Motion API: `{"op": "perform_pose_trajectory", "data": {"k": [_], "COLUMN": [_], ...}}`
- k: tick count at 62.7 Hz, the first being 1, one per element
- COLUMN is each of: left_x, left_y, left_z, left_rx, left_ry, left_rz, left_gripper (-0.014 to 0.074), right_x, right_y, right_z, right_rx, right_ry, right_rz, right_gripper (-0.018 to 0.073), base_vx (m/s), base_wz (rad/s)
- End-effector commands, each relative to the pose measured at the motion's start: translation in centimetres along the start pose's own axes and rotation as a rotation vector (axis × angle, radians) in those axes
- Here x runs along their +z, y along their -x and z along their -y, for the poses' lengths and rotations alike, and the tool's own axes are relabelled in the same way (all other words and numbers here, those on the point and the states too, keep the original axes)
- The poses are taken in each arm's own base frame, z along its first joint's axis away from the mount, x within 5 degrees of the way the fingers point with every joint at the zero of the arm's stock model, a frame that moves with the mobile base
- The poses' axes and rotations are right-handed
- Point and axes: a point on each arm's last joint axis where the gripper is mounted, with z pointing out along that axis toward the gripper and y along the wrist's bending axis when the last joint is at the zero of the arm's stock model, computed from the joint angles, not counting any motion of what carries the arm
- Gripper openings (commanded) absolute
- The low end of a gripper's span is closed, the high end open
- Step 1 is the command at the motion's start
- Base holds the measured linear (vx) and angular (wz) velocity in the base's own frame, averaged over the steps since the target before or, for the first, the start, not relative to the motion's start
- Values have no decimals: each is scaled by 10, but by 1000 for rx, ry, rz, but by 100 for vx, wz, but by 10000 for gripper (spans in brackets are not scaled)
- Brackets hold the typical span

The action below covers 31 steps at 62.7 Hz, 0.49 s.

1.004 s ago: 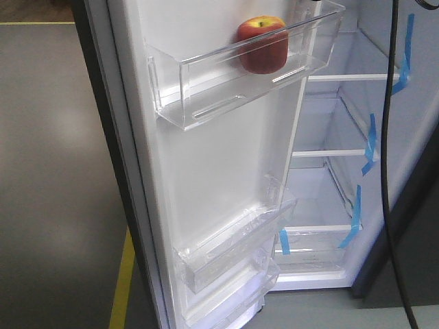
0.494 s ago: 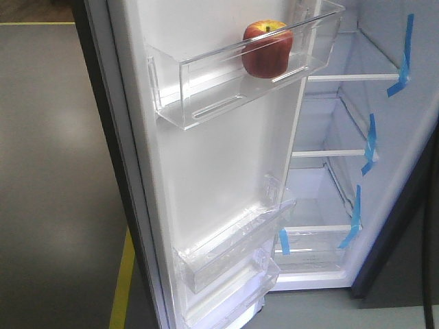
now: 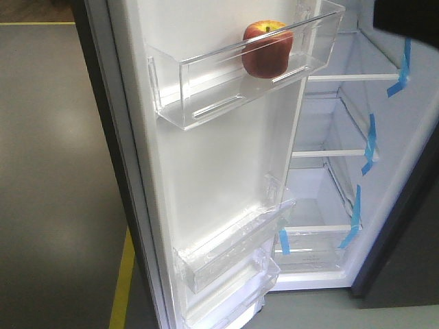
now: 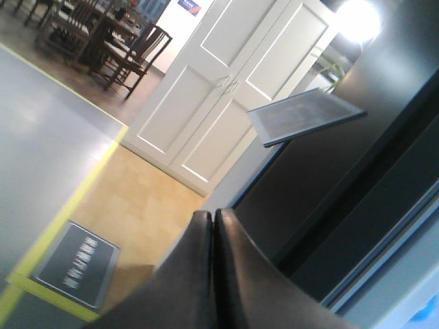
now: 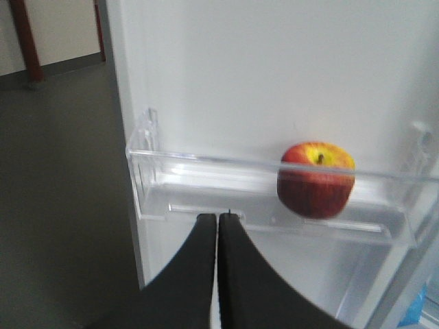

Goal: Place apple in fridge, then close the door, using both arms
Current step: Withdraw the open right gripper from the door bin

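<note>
The red apple (image 3: 267,48) with a yellow top sits in the upper clear bin (image 3: 206,82) of the open door (image 3: 219,171); it also shows in the right wrist view (image 5: 316,179). The fridge (image 3: 336,171) stands open behind, white inside with glass shelves and blue tape strips. My right gripper (image 5: 217,218) is shut and empty, in front of the bin (image 5: 206,199), left of and below the apple. My left gripper (image 4: 211,214) is shut and empty, beside the dark grey outer face of the fridge (image 4: 357,185), facing the room.
A dark part of an arm (image 3: 408,17) shows at the top right corner of the front view. Lower door bins (image 3: 233,253) are below. Grey floor with a yellow line (image 3: 122,284) lies left of the door. White double doors (image 4: 226,89), chairs (image 4: 130,48) and a floor mat (image 4: 75,264) show in the left wrist view.
A black cable that hung in front of the fridge interior a second ago has left the view. A dark arm part has come in at the top right corner. The apple stays in the bin.
</note>
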Motion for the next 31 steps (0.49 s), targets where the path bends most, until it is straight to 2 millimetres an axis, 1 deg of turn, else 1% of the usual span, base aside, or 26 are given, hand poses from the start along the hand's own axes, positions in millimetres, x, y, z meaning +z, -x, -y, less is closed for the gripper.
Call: {"op": "perform_pose_trajectory", "data": {"k": [1,5,10,11,14,17,25,31], "left_x": [-1,-1,-2,-2,-2,-3,-4,-4], "left_y": [4,6,8,9,11,12,15,18], "left_z": [1,2,4,4,6,6,8,10], "left_rx": [-117,-169,-239,-253,-277,-297,-305,-304], "left_ry": [-63,-78,-105,-110,-128,-140,-168,-192], "left_rz": [86,102,128,132,150,162,193,221], "left_gripper": [-6,-6,-6,-6,-6,-6,-6,-6], "right_x": [-17,-27,-39,-39,-45,-46,-52,-53], "right_y": [-25,-54,-83,-91,-107,-125,-155,-167], "right_z": [-11,-21,-34,-36,-43,-48,-60,-63], "right_rx": [6,27,34,41,48,68,100,108], "right_ry": [-106,-145,-182,-188,-201,-201,-198,-200], "right_rz": [95,102,123,116,127,117,115,115], "right_gripper": [-5,-5,-5,-5,-5,-5,-5,-5], "base_vx": [0,0,0,0,0,0,0,0], "base_wz": [0,0,0,0,0,0,0,0]}}
